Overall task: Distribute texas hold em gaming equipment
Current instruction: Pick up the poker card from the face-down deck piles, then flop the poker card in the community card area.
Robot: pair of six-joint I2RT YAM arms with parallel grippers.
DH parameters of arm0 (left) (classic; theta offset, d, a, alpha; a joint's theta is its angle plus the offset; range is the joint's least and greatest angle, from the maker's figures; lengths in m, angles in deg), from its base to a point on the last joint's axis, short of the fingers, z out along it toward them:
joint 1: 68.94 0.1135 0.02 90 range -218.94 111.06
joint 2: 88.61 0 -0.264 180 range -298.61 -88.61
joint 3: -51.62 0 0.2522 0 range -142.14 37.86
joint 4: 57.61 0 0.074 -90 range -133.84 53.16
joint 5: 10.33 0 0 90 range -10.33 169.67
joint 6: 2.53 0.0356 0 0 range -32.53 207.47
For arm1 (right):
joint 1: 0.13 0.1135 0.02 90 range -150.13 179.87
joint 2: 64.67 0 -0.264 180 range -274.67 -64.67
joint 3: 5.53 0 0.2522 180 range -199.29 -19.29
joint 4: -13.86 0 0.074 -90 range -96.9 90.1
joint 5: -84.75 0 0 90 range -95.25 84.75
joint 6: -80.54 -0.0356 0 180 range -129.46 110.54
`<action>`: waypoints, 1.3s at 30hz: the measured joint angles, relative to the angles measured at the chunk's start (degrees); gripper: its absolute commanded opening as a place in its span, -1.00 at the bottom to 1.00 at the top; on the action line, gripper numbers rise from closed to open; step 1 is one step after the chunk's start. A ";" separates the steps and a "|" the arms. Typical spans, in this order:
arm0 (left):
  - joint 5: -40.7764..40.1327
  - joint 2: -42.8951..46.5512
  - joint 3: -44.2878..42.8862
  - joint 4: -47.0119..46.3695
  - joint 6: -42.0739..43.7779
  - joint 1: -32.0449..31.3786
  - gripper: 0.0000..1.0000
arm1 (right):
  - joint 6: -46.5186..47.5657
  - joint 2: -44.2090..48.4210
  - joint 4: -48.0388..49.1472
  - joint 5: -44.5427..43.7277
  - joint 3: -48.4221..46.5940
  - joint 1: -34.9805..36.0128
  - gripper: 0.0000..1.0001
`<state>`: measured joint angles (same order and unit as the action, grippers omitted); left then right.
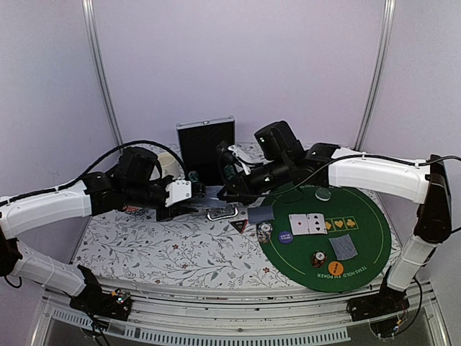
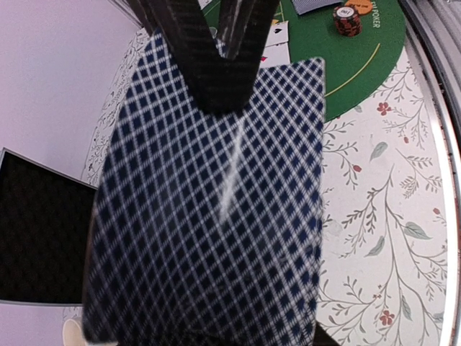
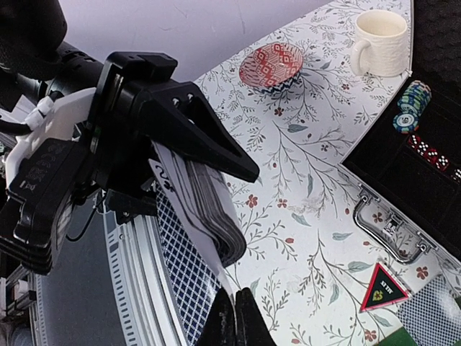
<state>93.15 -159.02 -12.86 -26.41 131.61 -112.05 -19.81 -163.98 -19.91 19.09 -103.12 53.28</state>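
**Top view:** the deck [image 1: 209, 194] is held in the air over the middle of the worktop [image 1: 144, 245], towards its far edge and just left of the mat [image 1: 374, 238].

**Left wrist view:** one card [image 2: 209, 216], back showing, fills the frame. Its long axis runs bottom to top. The right fingers [image 2: 194, 65] are pinched shut on it near its top short edge.

**Right wrist view:** the left fingers [image 3: 194, 137] are clamped across the deck's faces.

**Judgement:** the card is light, thin, bendy and slick against its neighbours. Hold it flat by the short-edge margin.
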 measured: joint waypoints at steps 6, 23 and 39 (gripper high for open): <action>0.00 0.00 0.00 -0.04 -0.02 0.00 -0.28 | 1.40 3.06 -5.18 -1.62 -0.55 -1.49 -0.96; 0.90 0.04 0.00 -0.02 0.00 0.00 -0.27 | 9.42 18.21 -24.35 -39.85 8.87 -19.08 -0.96; 1.33 0.13 0.00 -0.02 0.00 0.00 -0.27 | 40.02 9.18 -7.26 -65.96 34.18 -22.71 -0.96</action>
<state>94.48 -158.89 -12.86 -26.44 131.61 -112.05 20.21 -154.80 -27.16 -46.88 -68.94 30.57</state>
